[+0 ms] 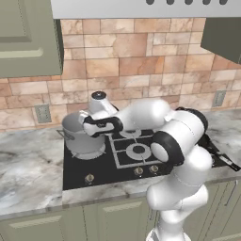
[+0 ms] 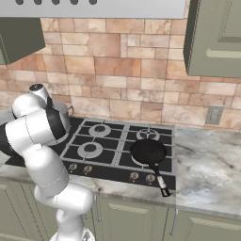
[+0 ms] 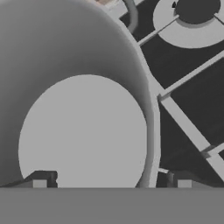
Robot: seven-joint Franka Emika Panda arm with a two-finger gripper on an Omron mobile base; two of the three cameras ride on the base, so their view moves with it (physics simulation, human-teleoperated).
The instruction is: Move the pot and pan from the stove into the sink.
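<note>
- While the arm is reaching out over the left side of the stove (image 1: 127,155), the gripper (image 3: 111,181) is hanging right over the rim of the pot (image 1: 80,136), one fingertip (image 3: 41,179) sitting over the pot's inside and the other over the grate just outside the wall.
- Jaws are standing wide apart, straddling that wall, and they're not clamping anything as far as I can see. Can't really tell if a finger is touching the metal.
- Pot is sitting upright on the stove's far-left burner, no lid on it, and it's looking empty inside from the hand view.
- From the right base view the pot (image 2: 63,117) is mostly hiding behind the robot's elbow, just a bit of rim and a loop handle peeking out.
- Pan (image 2: 148,151) is resting flat on the front-right burner, well apart from the pot, with its long handle sticking out toward the front edge of the stove, over the knob row, and its tip hanging over the marble counter (image 2: 207,164).
- Nothing is lying in the pan either.
- Knobs are lining the front edge of the cooktop, and a brick-look backsplash (image 1: 132,61) is running behind it.
</note>
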